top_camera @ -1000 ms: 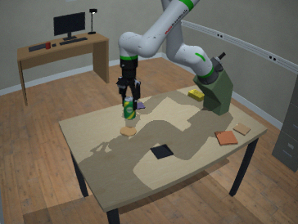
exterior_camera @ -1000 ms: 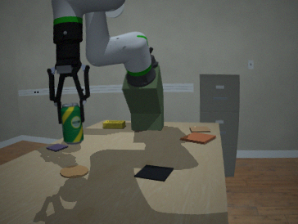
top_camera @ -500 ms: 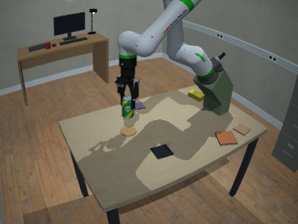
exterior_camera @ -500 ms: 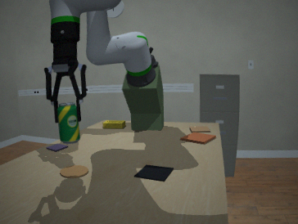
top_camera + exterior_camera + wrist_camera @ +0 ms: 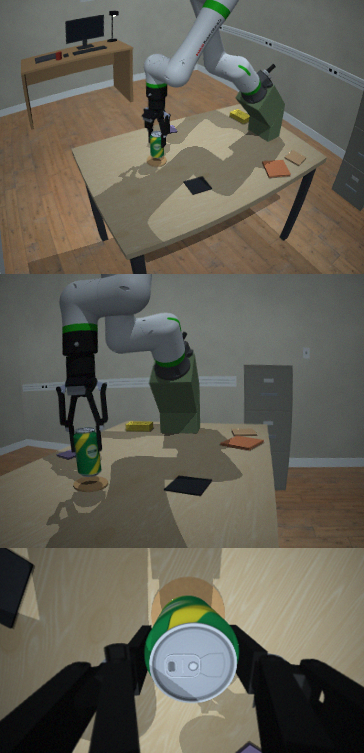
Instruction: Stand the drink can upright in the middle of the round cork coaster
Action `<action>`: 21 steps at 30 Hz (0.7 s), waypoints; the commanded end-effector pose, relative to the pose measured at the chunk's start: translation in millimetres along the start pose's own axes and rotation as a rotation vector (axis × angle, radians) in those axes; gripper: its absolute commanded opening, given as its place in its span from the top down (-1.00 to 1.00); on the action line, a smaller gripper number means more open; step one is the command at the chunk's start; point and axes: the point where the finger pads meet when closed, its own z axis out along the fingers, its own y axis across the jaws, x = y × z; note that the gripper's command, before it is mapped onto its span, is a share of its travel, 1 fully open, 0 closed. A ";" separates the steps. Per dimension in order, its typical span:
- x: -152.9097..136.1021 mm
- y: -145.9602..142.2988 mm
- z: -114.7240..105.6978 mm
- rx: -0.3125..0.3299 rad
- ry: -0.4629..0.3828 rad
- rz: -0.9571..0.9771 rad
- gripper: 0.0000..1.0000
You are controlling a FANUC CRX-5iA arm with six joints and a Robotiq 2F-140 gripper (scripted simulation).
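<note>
A: Looking at the exterior view, where is the drink can point(image 5: 88, 451) now?

B: It is upright between the 2 fingers of the gripper point(image 5: 83, 424), which is closed on the upper part of the can. The can hangs just above the round cork coaster point(image 5: 90, 484); a thin gap and a shadow show under its bottom, so it is not resting on the coaster.

A: Is it over the middle?

B: In the wrist view the coaster point(image 5: 160, 598) shows behind the can point(image 5: 192, 650), mostly on the far side, so I cannot tell if it is exactly centred. In the top view the can point(image 5: 157, 145) covers only the back part of the coaster point(image 5: 157, 161).

A: What else lies on the table point(image 5: 150, 235)?

B: A black square mat point(image 5: 197, 186) near the middle, an orange square point(image 5: 276, 168) and a tan square point(image 5: 295, 158) near the right edge, a yellow block point(image 5: 239, 116) beside the green arm pedestal point(image 5: 267, 117), and a small purple piece point(image 5: 66, 454) just behind the gripper.
</note>
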 end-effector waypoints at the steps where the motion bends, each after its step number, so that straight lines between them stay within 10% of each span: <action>1: 1.7 1.6 7.9 -0.002 0.002 0.000 0.80; 21: 3.5 2.3 24.0 -0.002 0.002 0.000 0.80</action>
